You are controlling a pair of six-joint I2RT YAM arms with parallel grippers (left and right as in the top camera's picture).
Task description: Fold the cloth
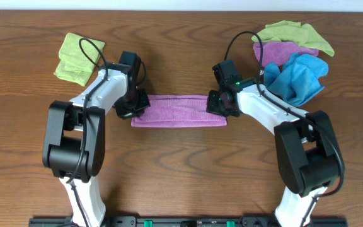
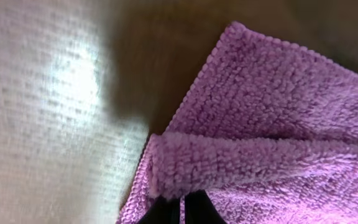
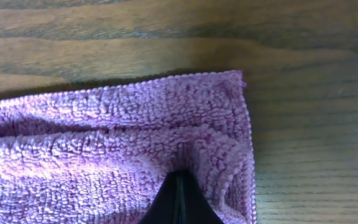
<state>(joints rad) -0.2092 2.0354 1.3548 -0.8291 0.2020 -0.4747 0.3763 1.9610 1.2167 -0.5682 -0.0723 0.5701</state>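
A purple cloth (image 1: 178, 111) lies as a long folded strip on the wooden table between the two arms. My left gripper (image 1: 135, 104) is shut on its left end; in the left wrist view the black fingertips (image 2: 182, 208) pinch a folded-over layer of the purple cloth (image 2: 272, 124). My right gripper (image 1: 222, 104) is shut on its right end; in the right wrist view the closed fingertips (image 3: 180, 199) pinch the top layer of the cloth (image 3: 104, 149) near its right edge.
A folded yellow-green cloth (image 1: 75, 58) lies at the back left. A pile of cloths at the back right holds a green one (image 1: 295, 34), a purple one (image 1: 282, 52) and a blue one (image 1: 298, 79).
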